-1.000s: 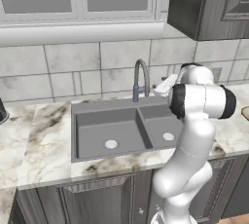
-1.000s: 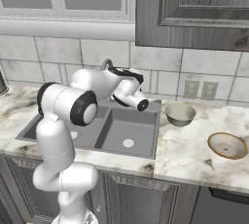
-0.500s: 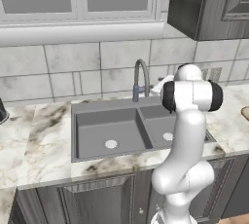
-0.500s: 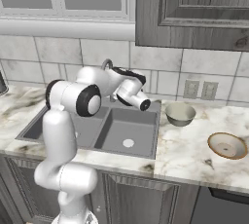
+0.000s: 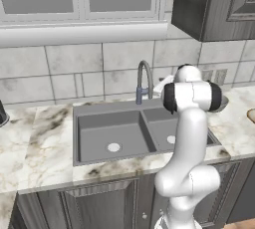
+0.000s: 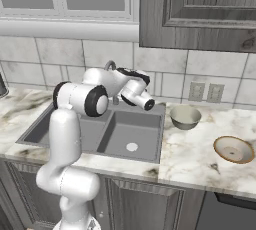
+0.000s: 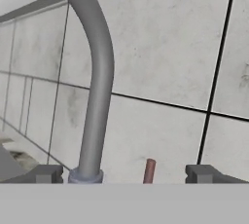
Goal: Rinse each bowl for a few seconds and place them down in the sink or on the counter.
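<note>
My hand (image 7: pixel 124 173) is wide open right at the faucet (image 7: pixel 95 86), holding nothing, and both bowls (image 6: pixel 185 117) (image 6: pixel 233 149) sit on the bench (image 6: pixel 192 149).

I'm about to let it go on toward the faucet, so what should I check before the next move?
1. Pincer open and holding nothing: ok.
2. Faucet close ahead of it, small reddish handle between the fingertips' line: ok.
3. Water running: cannot tell.
4. Both bowls, near one and far one, on the counter, unrinsed: ok.
5. Sink basins free to receive a bowl: ok.
</note>
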